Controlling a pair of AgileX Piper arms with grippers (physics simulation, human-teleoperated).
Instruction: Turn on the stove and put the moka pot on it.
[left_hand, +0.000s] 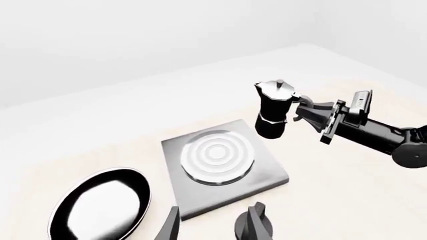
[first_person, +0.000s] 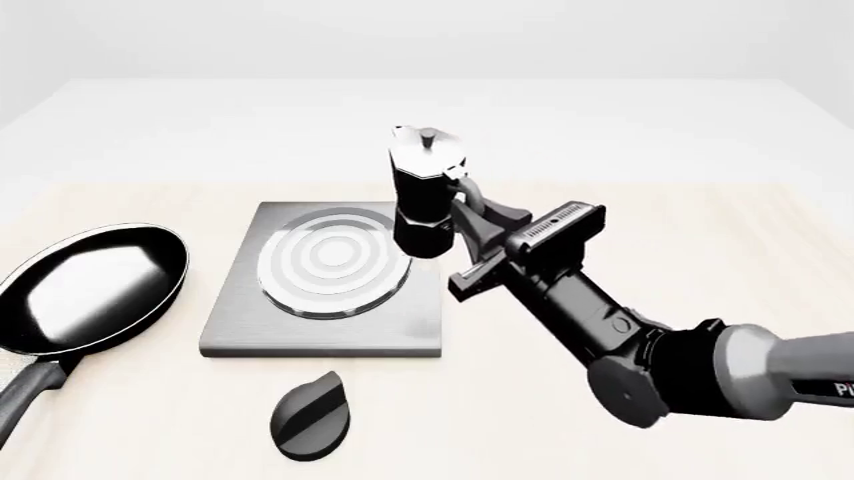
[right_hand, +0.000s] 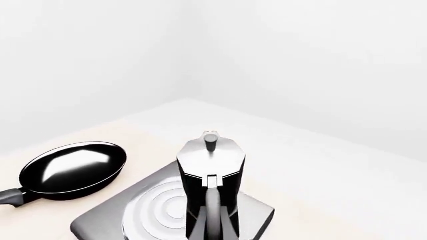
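Black faceted base, silver lid: the moka pot (first_person: 424, 195) hangs upright at centre frame in the front view, carried by the right gripper (first_person: 467, 215), whose fingers are clamped on the pot's side handle. The pot sits over the upper right corner of the stove (first_person: 320, 330), right of the silver rings (first_person: 331, 264); whether its base has touched the slab cannot be told, though the left wrist view suggests it is lifted clear. Judged step: carry and set down. To do it well, the pot should travel toward frame left until centred over the rings, stay level, then descend straight and be released only once the base rests flat. A handle grip leaves the weight off to one side, so tilt is the risk. The knob (first_person: 310, 416) lies at lower centre, just below the stove's near edge, well apart from both pot and gripper. The left gripper's fingertips (left_hand: 253, 227) show at the bottom edge of its own view, apart, holding nothing. A frying pan (first_person: 83, 290) sits at far left, beside the stove.
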